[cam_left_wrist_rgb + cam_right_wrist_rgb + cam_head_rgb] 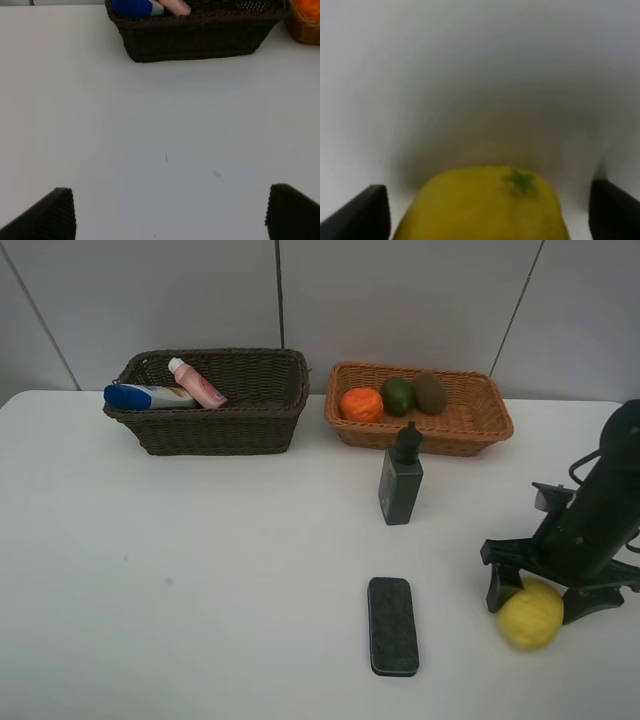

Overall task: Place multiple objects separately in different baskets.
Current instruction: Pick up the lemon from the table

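Blue-capped bottle (145,396), pink bottle (197,383) in dark basket (210,430); orange (361,404), avocado (397,395), kiwi (431,392) in tan basket (450,435); grey bottle (401,485) upright, eraser (392,625), lemon (530,615) outside.

A white table (200,570) stands before a pale grey panelled wall (400,300).

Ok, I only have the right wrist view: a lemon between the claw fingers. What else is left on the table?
Observer: A dark grey bottle stands upright before the tan basket; a dark eraser block lies flat nearer the front.
Operator: What's in that basket?
Observer: An orange, an avocado and a kiwi.
Operator: And the other arm?
Observer: The left claw is open over the table, short of the dark brown basket.
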Motion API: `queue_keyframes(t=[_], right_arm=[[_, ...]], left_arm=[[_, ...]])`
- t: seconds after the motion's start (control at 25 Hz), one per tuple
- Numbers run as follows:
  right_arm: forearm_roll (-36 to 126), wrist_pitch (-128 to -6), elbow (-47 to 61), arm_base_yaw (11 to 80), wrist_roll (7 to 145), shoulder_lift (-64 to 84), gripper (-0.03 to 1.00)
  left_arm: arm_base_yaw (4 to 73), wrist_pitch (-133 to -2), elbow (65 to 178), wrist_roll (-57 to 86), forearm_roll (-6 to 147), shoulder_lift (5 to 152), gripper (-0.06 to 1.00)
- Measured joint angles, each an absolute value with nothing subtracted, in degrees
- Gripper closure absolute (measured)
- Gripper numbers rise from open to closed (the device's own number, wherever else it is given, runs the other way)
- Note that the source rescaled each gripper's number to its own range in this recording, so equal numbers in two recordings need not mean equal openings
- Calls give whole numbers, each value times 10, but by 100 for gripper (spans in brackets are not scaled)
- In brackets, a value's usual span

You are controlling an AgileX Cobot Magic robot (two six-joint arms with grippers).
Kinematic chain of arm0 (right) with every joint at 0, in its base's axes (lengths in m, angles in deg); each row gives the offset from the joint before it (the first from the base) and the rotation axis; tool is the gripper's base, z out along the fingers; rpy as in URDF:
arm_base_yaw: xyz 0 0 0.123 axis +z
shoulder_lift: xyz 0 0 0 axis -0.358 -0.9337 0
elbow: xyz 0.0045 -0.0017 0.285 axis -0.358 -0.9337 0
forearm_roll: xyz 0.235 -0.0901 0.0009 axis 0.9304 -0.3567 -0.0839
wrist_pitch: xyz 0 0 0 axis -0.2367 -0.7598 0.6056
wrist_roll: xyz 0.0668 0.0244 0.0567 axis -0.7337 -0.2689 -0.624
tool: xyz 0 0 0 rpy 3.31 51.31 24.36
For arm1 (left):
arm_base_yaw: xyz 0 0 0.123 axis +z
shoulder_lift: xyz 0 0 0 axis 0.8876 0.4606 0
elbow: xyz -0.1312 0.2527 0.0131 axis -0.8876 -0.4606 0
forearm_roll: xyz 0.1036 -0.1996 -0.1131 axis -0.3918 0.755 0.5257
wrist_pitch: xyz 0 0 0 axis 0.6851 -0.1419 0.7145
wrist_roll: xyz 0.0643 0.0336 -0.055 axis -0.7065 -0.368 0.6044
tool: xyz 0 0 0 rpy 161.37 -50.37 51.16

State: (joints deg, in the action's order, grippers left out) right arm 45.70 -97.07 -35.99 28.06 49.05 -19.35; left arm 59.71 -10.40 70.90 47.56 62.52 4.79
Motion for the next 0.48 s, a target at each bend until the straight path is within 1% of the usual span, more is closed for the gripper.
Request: queue_keyframes(t=[0.04,0.08,0.12,0.32,0.48], right_arm=[[456,-975,-359,281,490,-195,25],[456,-979,-359,281,490,-195,42],[456,-983,-359,281,490,-196,48],[456,-1051,-316,281,503,-211,48],[446,-1130,-233,281,508,-202,48]], left_arm=[[597,-104,709,476,625,48,-5],[597,-104,709,476,625,48,-5],[597,-104,709,476,625,48,-5],[597,-104,709,476,625,48,-5],[597,-104,709,476,625,48,-5]])
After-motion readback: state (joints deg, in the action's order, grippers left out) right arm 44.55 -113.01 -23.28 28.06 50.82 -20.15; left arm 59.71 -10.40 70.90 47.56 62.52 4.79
